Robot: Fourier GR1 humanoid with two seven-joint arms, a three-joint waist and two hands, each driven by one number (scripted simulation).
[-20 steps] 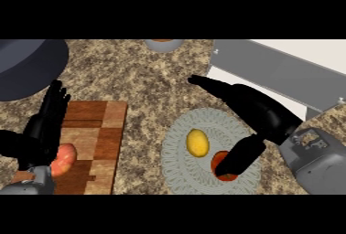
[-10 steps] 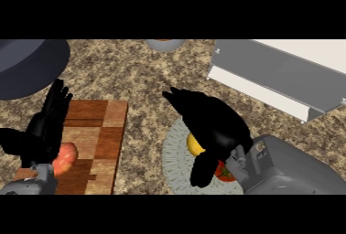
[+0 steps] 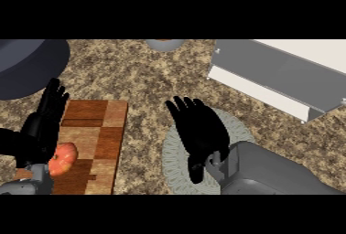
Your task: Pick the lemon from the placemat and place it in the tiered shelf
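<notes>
My right hand (image 3: 201, 132) lies flat over the round grey placemat (image 3: 240, 129) at lower centre, fingers straight and pointing away from me. It covers the spot where the lemon sat; the lemon is hidden. The grey tiered shelf (image 3: 283, 75) stands at the upper right, apart from the hand. My left hand (image 3: 42, 125) rests open at the left edge, fingers up, beside the wooden cutting board (image 3: 94, 137).
A reddish fruit (image 3: 62, 158) lies on the cutting board by my left hand. A dark round pan (image 3: 27, 64) fills the upper left corner. A small grey bowl (image 3: 164, 44) sits at the top centre. Speckled counter lies between placemat and shelf.
My right hand has moved left and down over the placemat, flattening on top of the lemon, which no longer shows. The left hand has not moved.
</notes>
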